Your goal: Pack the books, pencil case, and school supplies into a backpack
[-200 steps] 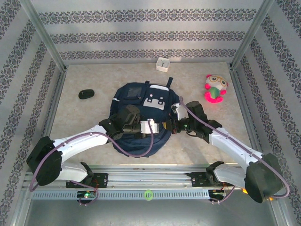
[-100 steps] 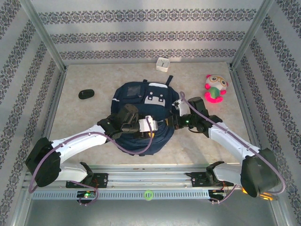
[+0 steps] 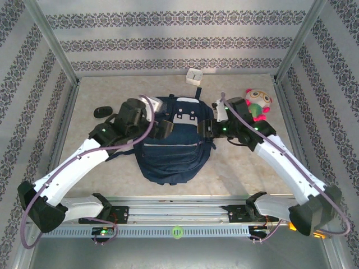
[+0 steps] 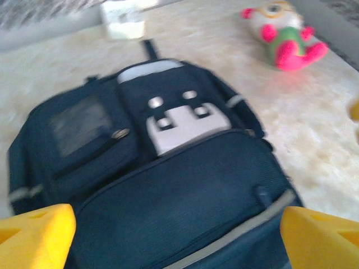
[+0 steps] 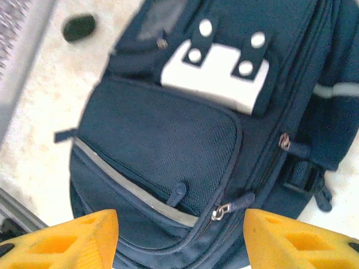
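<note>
Navy backpack [image 3: 168, 157] lies lengthwise down the frame's centre — left hand [image 3: 164, 130] and right hand [image 3: 208, 130] flank its upper half, both spread open, empty.

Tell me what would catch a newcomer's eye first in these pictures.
A large navy backpack lies flat in the middle of the table, front pockets up. The bright yellow left fingers and right fingers stand open over it, one pair from each side. A pink-and-green plush toy sits at the far right.

Left claw [image 4: 178, 238] spread wide, backpack [image 4: 185, 190] ahead; plush toy [image 4: 283, 33] beyond.
</note>
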